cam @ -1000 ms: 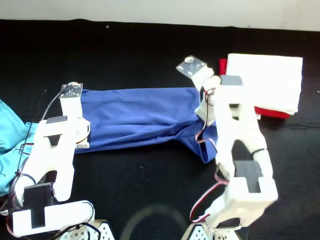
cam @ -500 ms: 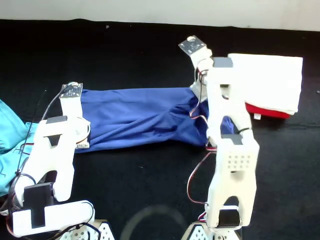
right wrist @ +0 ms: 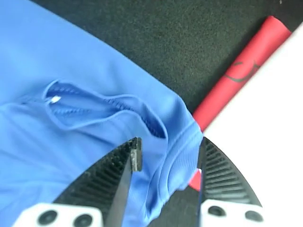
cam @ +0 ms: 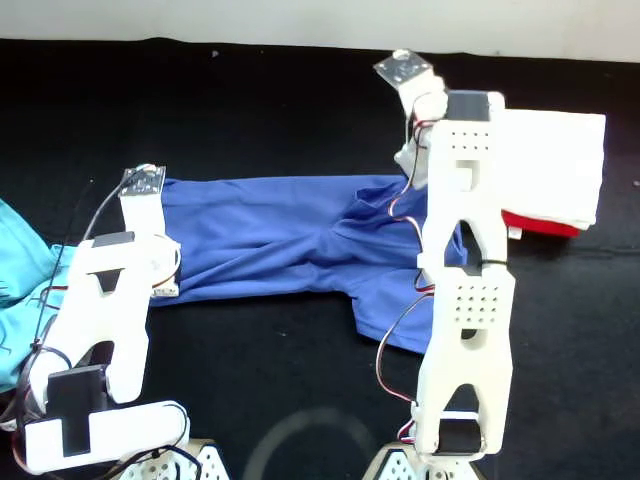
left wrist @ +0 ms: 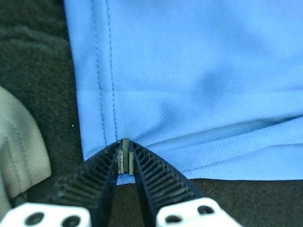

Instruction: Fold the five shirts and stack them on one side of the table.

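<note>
Where the black table (cam: pixel 300 90) spreads out in the high view, the blue shirt (cam: pixel 270 240) lies stretched across its middle, creased toward its right end. The left arm (cam: pixel 110 290) stands over the shirt's left edge. The right arm (cam: pixel 465 300) stands over the right end, hiding that part of the cloth and the near corner of the stack behind it. That stack sits at the far right, with a folded white shirt (cam: pixel 550 160) resting on a folded red shirt (cam: pixel 540 225). A teal shirt (cam: pixel 20 260) lies bunched at the table's left edge, partly behind the left arm.

From the left wrist view, the left pincer (left wrist: pixel 124 161) is clamped tight on the hemmed corner of the blue shirt. A pale cloth (left wrist: pixel 19 142) lies just beside it, with a strip of bare table between it and the shirt.

From the right wrist view, the right pincer (right wrist: pixel 168 156) gapes wide, its jaws straddling a bunched fold at the blue shirt's collar without squeezing it. The red shirt lies just past that fold, under the white one.
</note>
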